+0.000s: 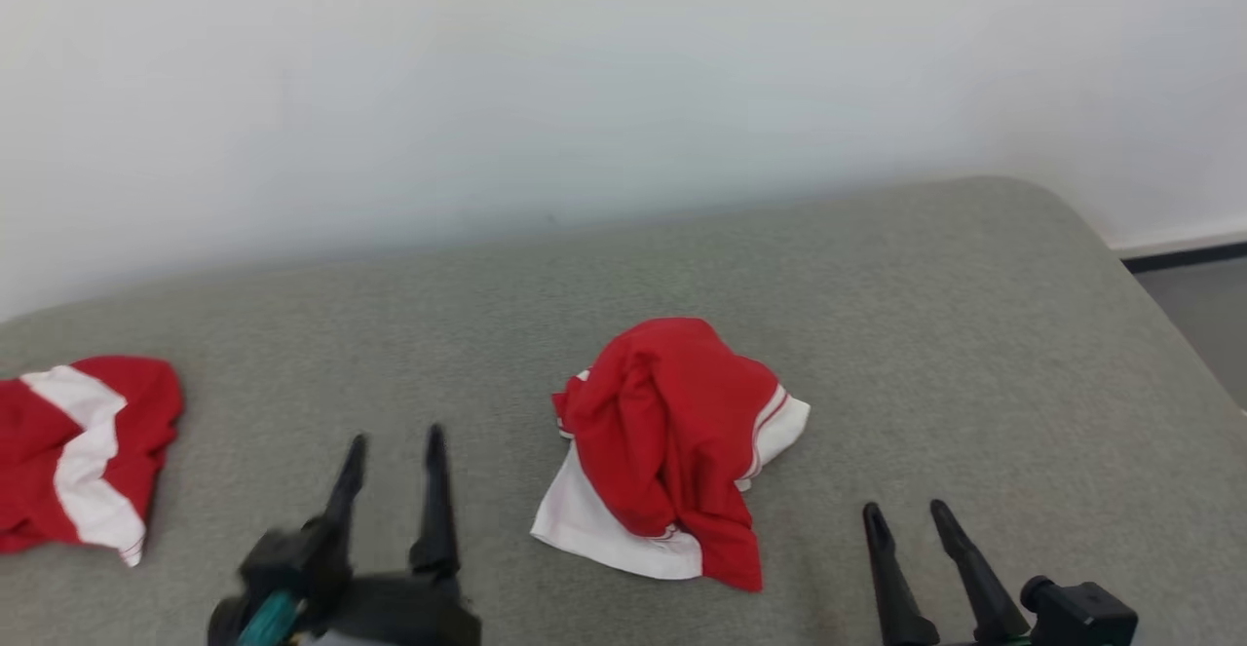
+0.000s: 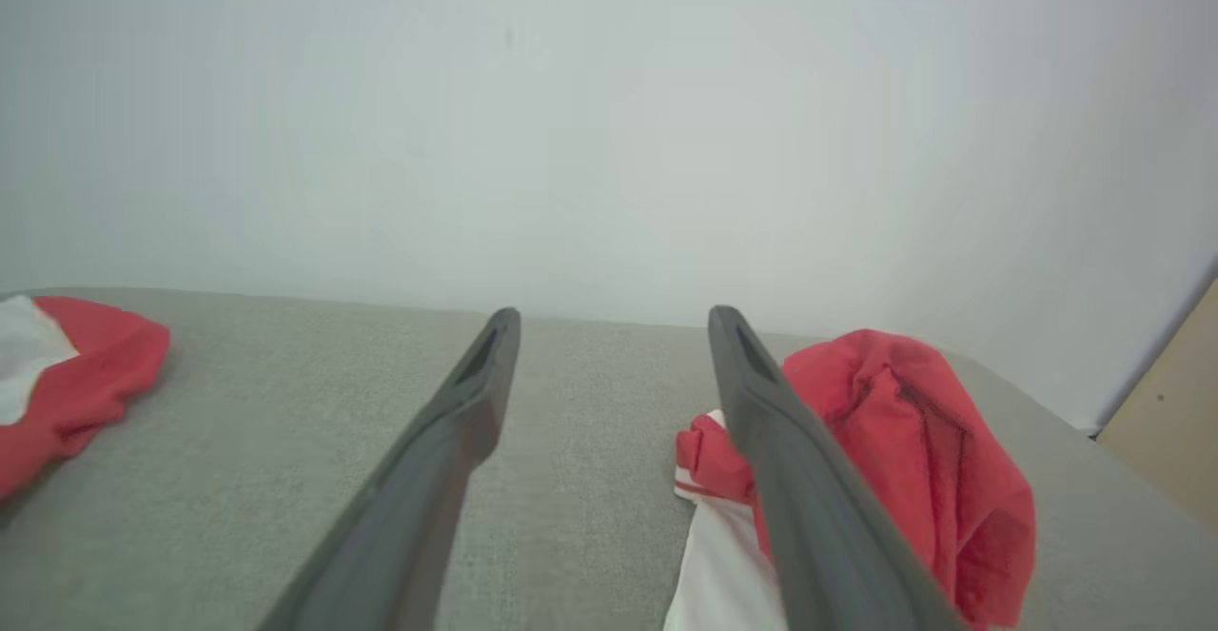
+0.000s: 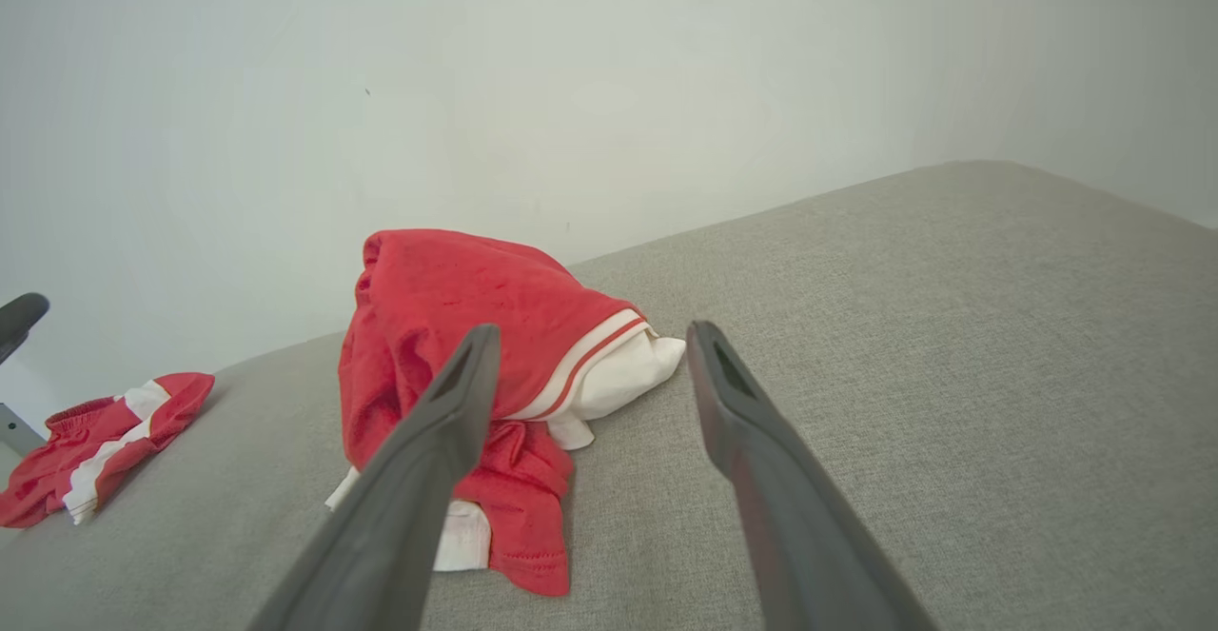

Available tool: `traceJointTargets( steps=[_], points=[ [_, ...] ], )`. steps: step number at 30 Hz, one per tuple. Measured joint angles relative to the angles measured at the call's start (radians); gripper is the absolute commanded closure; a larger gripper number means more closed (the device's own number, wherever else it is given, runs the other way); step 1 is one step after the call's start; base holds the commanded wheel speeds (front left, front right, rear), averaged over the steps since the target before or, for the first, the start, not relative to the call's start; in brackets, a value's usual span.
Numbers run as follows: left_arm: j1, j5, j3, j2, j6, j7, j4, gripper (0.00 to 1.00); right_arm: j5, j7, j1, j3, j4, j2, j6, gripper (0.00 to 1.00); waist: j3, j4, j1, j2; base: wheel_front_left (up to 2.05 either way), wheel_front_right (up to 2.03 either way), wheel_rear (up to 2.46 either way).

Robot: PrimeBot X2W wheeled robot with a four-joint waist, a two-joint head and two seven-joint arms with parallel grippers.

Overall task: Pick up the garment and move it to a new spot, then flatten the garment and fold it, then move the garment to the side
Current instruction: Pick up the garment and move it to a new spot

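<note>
Garment [image 1: 672, 451] (operator): red cloth with white panels and thin red striping. It is bunched in a loose heap near the middle of the grey padded surface [image 1: 974, 334]. A white corner lies flat on its near left side. It sits between my two grippers and touches neither.

Observer: And the pincers?

Operator: Left gripper [image 1: 396, 434]: fingers parted, nothing between them, hovering left of the heap. In the left wrist view one finger overlaps the heap's edge, but the head view shows a gap, so I read that as overlap only. Right gripper [image 1: 905, 507]: fingers likewise parted and empty, near the heap's right side and short of it.

Observer: How do you expect it to handle?

Operator: I judge it light, thin and limp. It should drape from any single pinch, sag, and hide its own edges. It looks neither fragile nor slippery, though the textured cover may drag on it. I would take the flat white corner, or the striped hem on the right, since an edge gives me something to spread from when flattening. A pinch at the top of the red hump would lift it, but risks gathering several layers at once.

Observer: Anything else in the field?

Operator: A second red-and-white piece [image 1: 78, 451] lies well apart at the far left of the surface. The pale wall [image 1: 585, 71] stands behind.
</note>
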Motion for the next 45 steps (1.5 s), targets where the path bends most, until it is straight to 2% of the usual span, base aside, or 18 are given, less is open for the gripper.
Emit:
traceJointTargets(
  steps=[5,9,17,28,45],
  points=[
    [0.162,0.071,0.095,-0.006,0.007,-0.004,-0.199,0.0,-0.004,-0.016,0.007,-0.036,0.009,0.0,0.0,0.0,-0.012,0.052,-0.0001,0.0,0.0,0.0,0.0],
    [0.275,0.124,0.143,-0.018,-0.008,-0.004,-0.254,0.0,-0.013,-0.028,0.01,-0.047,0.025,0.0,0.0,0.0,-0.021,0.087,-0.0001,0.0,0.0,0.0,0.0],
    [0.389,0.195,0.207,-0.027,-0.046,-0.004,-0.25,0.0,-0.041,-0.042,0.02,-0.043,0.07,0.0,0.0,0.0,-0.039,0.133,-0.0001,0.0,0.0,0.0,0.0],
    [0.451,0.252,0.242,-0.03,-0.099,-0.004,-0.206,0.0,-0.074,-0.036,0.045,-0.041,0.116,0.0,0.0,0.0,-0.053,0.144,-0.0001,0.0,0.0,0.0,0.0],
    [0.454,0.253,0.252,-0.038,-0.116,-0.004,-0.168,0.0,-0.081,-0.043,0.036,-0.034,0.125,0.0,0.0,0.0,-0.04,0.122,-0.0001,0.0,0.0,0.0,0.0]
  ],
)
